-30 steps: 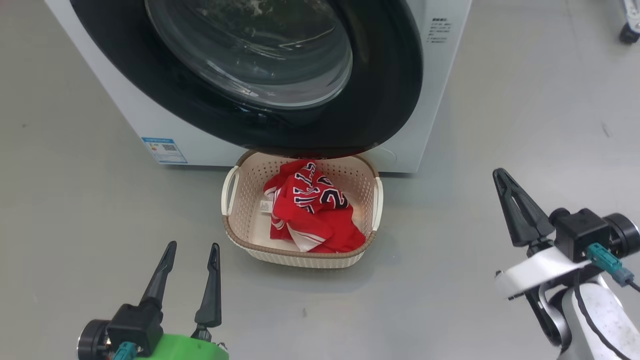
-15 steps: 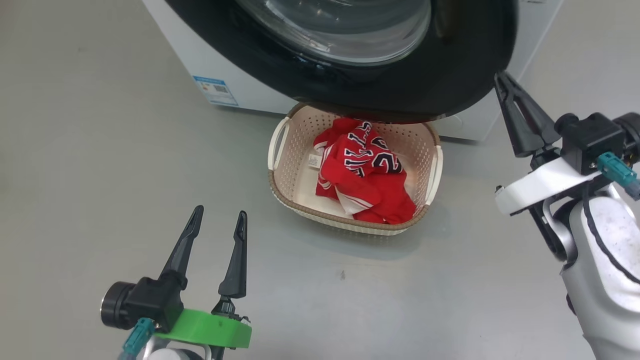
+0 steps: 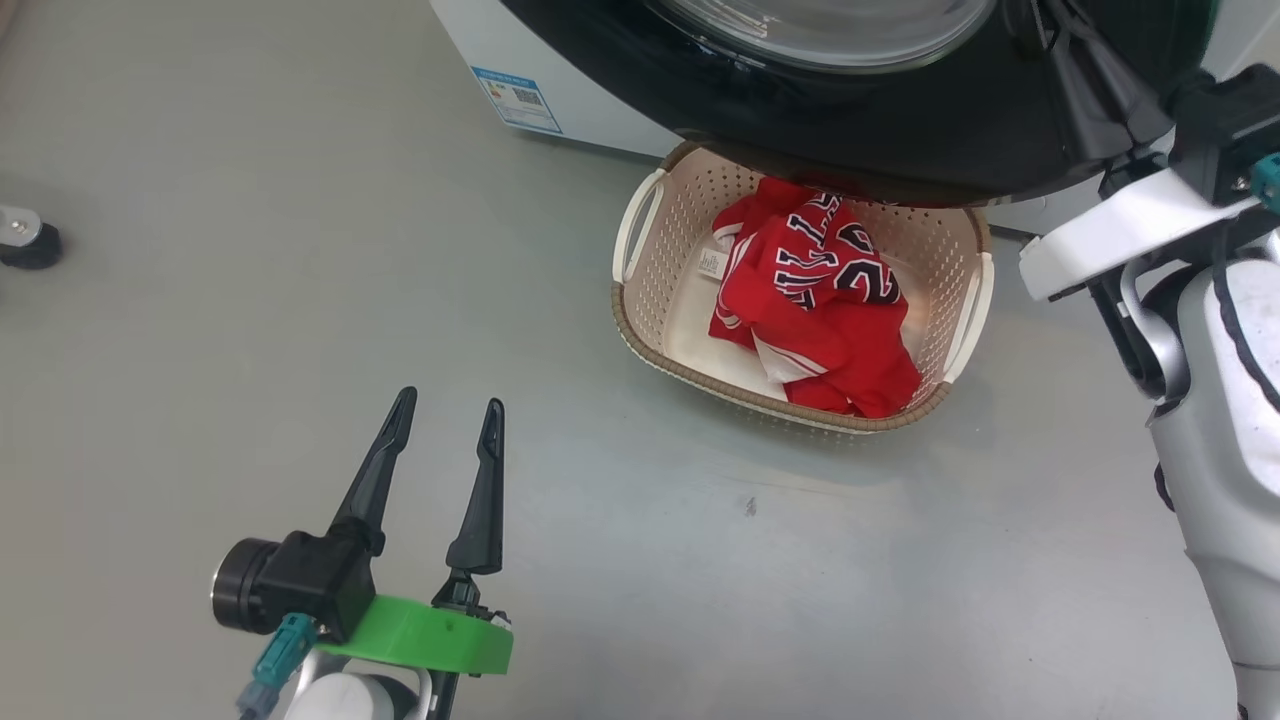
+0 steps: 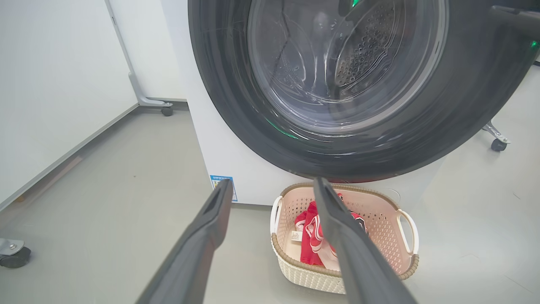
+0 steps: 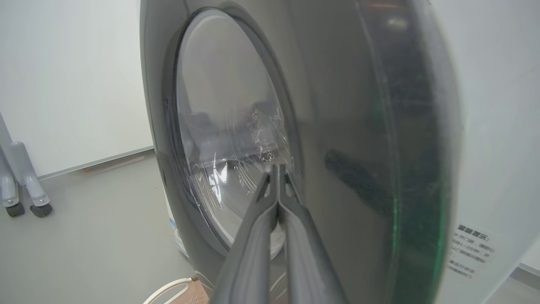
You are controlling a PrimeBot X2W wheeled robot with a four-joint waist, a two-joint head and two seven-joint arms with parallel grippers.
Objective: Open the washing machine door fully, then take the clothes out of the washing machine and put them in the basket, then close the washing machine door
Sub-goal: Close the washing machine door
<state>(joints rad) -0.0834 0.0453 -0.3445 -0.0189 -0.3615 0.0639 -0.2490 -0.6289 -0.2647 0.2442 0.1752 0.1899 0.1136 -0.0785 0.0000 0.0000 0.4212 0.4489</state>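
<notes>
Clothes in basket before washing machine

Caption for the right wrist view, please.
Shut right hand pointing at the glossy black rim of the washing machine door, beside its glass window.

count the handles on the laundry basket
2: one loop handle on the left end of the basket, the other handle on its right end, beside the red clothes. Neither is hidden.

Red jersey in the basket: a dark 2, next digit creased, lettering above crumpled. Blue sticker on the washer shows a QR code, print too small. Side label: blurred lines of print, unreadable.
</notes>
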